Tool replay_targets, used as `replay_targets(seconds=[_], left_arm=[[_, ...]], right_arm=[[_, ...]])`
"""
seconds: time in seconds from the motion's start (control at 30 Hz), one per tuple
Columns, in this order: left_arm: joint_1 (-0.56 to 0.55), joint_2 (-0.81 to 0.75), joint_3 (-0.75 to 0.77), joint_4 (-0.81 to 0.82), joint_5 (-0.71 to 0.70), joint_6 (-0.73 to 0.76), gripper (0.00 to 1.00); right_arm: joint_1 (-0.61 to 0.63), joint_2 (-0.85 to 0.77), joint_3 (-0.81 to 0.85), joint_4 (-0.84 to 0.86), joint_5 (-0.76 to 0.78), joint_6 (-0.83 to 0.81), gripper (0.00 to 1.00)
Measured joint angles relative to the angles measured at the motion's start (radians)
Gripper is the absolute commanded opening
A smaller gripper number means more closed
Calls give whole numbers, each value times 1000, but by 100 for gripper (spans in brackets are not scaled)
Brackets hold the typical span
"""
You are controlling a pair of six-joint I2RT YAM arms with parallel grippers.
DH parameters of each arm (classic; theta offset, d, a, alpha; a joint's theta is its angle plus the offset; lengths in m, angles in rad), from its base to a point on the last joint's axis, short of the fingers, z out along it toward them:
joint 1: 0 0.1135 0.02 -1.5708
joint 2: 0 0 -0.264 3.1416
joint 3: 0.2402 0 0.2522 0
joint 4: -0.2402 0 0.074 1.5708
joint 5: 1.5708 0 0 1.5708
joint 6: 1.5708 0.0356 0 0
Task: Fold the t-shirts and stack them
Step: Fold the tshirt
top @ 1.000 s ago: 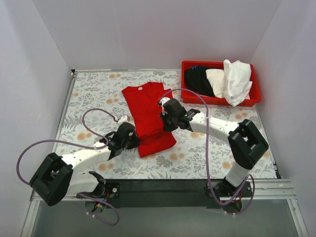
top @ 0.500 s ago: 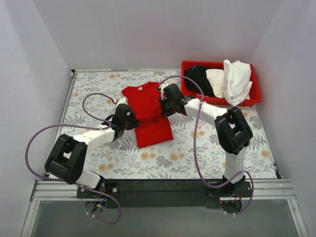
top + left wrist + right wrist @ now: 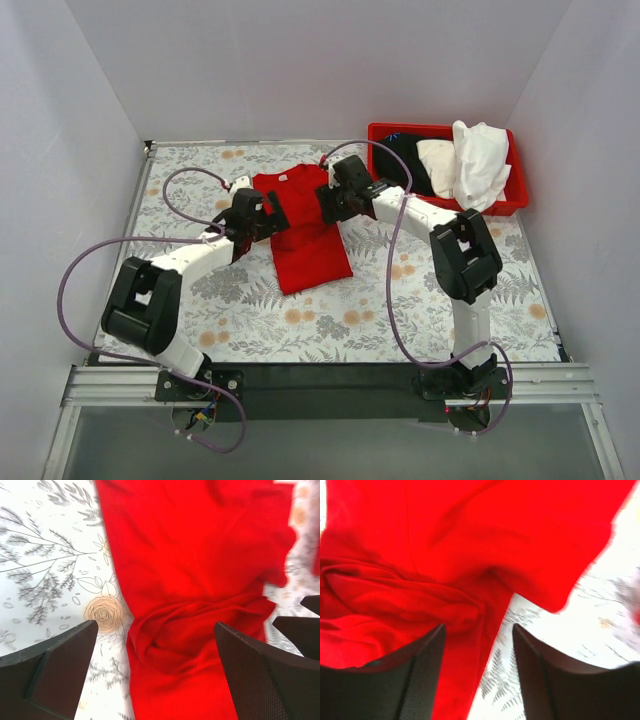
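Note:
A bright red t-shirt (image 3: 312,252) lies lengthwise on the flowered table (image 3: 190,190), folded narrow and bunched across its middle. Its white neck label (image 3: 284,180) is at the far end. My left gripper (image 3: 270,216) is at the shirt's left edge and my right gripper (image 3: 326,204) at its right edge. In the left wrist view the left gripper (image 3: 155,630) is wide open over the wrinkled red t-shirt (image 3: 200,580). In the right wrist view the right gripper (image 3: 478,629) is open astride the edge of the red t-shirt (image 3: 445,545), gripping nothing.
A rigid red bin (image 3: 440,204) stands at the back right, holding a black shirt (image 3: 400,160), a cream shirt (image 3: 438,158) and a white shirt (image 3: 482,165) that hangs over its rim. White walls enclose the table on three sides.
Both grippers moved toward the far end along the red t-shirt's sides, dragging its lower part with them. Both then opened and let go of the cloth.

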Motion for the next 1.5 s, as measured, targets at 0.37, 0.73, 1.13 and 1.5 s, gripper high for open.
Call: replay_targets(seconds=[0.37, 0.73, 1.13, 1.5], left_arm=[[-32, -244, -194, 14, 64, -43, 95], [-74, -297, -356, 17, 159, -92, 95], [-124, -234, -364, 111, 193, -96, 88], [-179, -158, -356, 196, 172, -95, 56]], right_arm=[[-1, -391, -389, 98, 2, 44, 61], [-1, -410, -647, 178, -108, 120, 60], [13, -348, -650, 309, -176, 157, 59], [26, -357, -708, 402, -172, 168, 58]])
